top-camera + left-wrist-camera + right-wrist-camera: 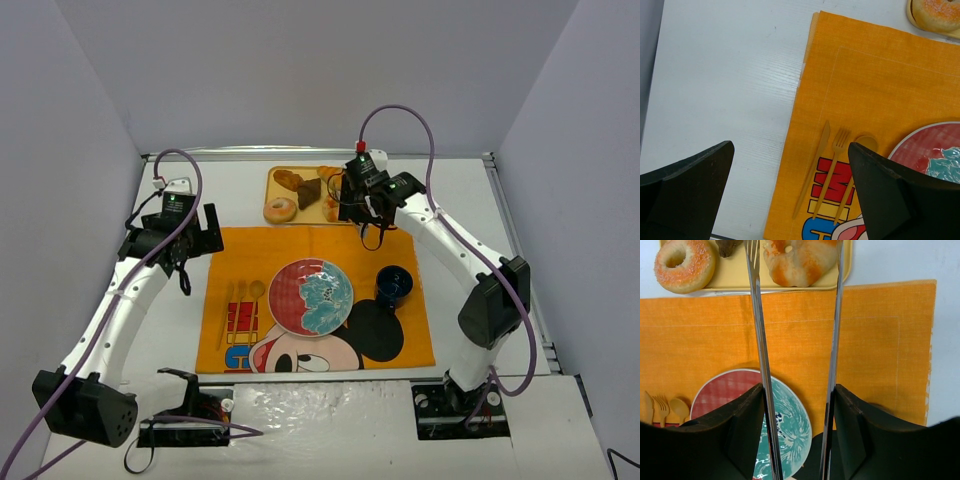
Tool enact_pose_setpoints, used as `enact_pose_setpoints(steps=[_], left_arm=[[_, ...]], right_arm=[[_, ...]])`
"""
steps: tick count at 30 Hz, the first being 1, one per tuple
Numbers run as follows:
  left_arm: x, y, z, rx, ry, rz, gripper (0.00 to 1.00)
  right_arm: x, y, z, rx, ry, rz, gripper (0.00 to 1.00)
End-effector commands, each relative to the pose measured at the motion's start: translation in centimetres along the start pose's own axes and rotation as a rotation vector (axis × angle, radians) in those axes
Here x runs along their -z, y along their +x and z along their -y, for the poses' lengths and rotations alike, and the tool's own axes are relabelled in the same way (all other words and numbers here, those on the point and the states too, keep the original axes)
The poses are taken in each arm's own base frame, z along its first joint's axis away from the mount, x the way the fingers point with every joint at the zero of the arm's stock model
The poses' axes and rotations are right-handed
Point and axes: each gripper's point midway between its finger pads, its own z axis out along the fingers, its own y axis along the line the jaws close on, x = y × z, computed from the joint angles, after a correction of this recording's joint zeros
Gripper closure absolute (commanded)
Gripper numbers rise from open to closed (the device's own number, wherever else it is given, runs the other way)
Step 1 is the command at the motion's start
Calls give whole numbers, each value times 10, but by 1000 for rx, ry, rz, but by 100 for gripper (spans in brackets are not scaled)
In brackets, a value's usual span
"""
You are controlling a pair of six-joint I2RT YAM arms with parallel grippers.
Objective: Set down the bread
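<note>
While the left gripper point(791, 146) hangs wide open over the edge of the orange placemat point(865, 75), the right gripper point(799, 388) clasps the tongs point(762, 355), whose blades stand on both sides of the bread point(800, 260) on the yellow tray point(740, 279).

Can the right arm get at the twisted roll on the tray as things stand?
Probably yes: the right claw holds tongs whose open tips straddle the roll on the yellow tray, with nothing between them.

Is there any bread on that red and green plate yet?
Empty. The plate shows only its painted pattern; the doughnut and bun lie on the yellow tray.
</note>
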Motion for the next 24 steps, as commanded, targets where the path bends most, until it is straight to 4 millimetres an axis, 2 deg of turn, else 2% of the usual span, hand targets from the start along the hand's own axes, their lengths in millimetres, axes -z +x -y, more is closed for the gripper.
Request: enact_pose_setpoints(steps=[1,7,14,24], left_arm=[[12,-16,-6,29,-10,63,3],[13,-16,-7,26,-14,64,3],[14,-16,-8,20,-15,64,3],[13,-16,-8,18,-17,62,3]], right_arm=[[0,-4,-5,-8,7,28,49],[-14,2,3,-4,62,19,48],[-38,18,3,16,83,-36,48],[-53,24,2,23,90,-53,49]])
